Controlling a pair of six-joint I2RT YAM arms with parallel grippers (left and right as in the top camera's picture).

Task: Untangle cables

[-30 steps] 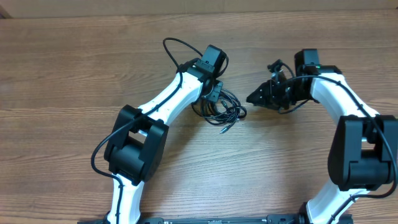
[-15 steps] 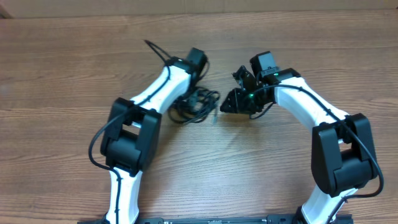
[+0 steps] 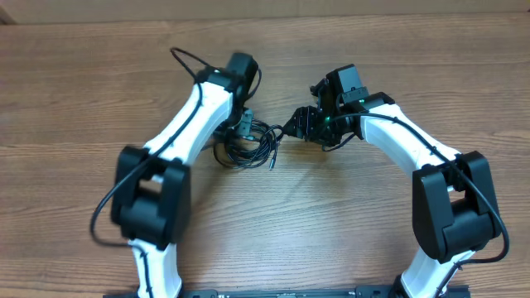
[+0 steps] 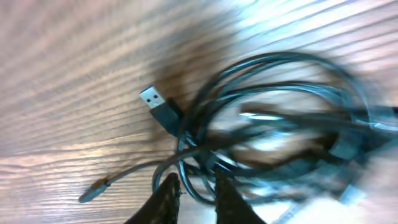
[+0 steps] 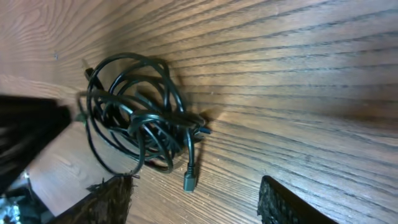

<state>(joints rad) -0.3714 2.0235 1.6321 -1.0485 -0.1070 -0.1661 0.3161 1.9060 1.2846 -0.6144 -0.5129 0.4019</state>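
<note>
Jaws of the left gripper (image 4: 196, 200) stood only narrowly apart, with a dark strand of the cables (image 4: 273, 124) crossing the gap; whether they pinched it could not be told. Those of the right gripper (image 5: 194, 190) were spread wide and held nothing. The cables lay as a tangled black coil on the wooden table (image 3: 99, 83), under the left gripper and just beside the right. One USB plug (image 4: 153, 99) stuck out of the coil onto bare wood.
</note>
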